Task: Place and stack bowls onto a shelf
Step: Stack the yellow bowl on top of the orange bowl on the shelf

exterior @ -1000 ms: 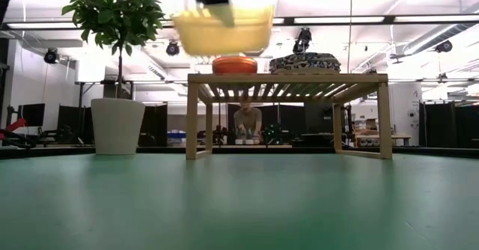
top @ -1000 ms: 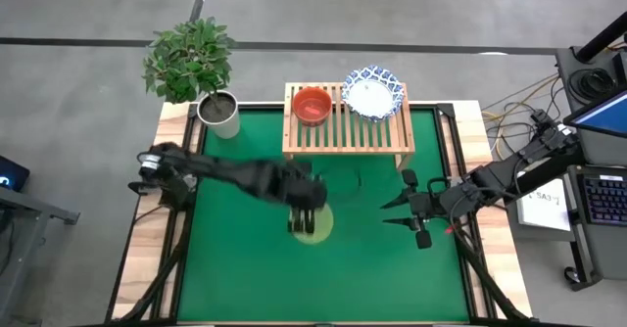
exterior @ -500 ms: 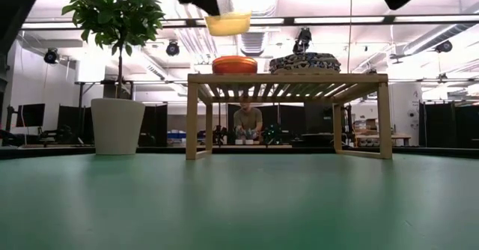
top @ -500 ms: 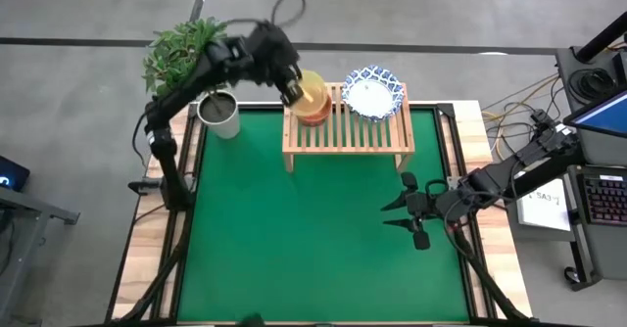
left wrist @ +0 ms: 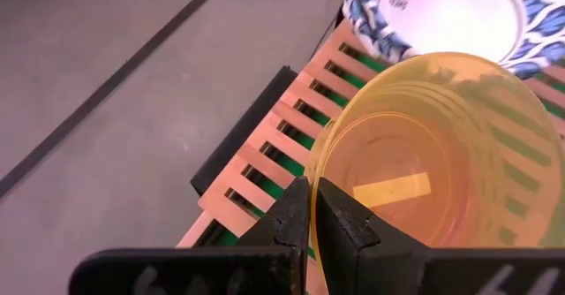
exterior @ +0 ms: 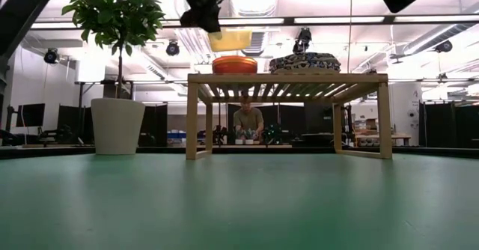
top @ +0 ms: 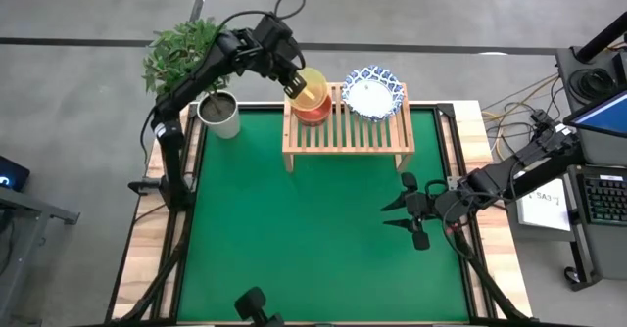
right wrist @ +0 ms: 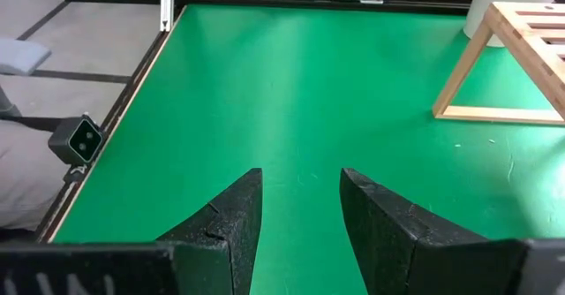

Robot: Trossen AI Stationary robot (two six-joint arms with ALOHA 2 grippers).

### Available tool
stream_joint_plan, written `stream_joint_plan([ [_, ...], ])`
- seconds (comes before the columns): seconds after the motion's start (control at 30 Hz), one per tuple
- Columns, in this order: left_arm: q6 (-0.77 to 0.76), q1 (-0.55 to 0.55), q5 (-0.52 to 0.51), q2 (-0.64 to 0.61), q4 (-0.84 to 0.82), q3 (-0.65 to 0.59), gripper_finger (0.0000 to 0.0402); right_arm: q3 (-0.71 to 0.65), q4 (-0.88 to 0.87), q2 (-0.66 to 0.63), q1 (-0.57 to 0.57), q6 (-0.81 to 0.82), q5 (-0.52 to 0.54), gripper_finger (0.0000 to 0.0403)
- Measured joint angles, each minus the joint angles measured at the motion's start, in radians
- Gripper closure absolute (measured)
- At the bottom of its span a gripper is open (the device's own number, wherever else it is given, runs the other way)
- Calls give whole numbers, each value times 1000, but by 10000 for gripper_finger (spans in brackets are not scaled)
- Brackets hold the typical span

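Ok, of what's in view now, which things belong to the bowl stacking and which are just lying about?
In the job:
- yellow bowl, held by the shut left claw
- red bowl on the shelf
- blue-patterned white bowl
- wooden shelf

Lying about:
- potted plant
- right claw, open, waiting over the mat

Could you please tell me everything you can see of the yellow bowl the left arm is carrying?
The yellow bowl is small, plain and see-through, plastic by its look, with faint rings inside. The left end effector is shut on its rim, holding it in the air above the red bowl on the shelf. In the low view a gap shows between the two bowls. It sits beside the blue-rimmed bowl, apart from it.
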Motion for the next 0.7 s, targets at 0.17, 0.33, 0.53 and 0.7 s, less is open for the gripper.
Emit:
stream_joint_plan([
  [0.17,-3,-1,-1,36,-1,-1,401,-1,0,0,0,1,0,259],
  [0.33,-3,-4,6,59,-3,-1,401,-3,0,0,0,1,0,259],
  [0.53,-4,-7,21,68,-16,-1,400,-3,0,0,0,1,0,259],
  [0.7,-2,-16,26,68,-27,-1,363,-3,0,0,0,1,0,259],
])
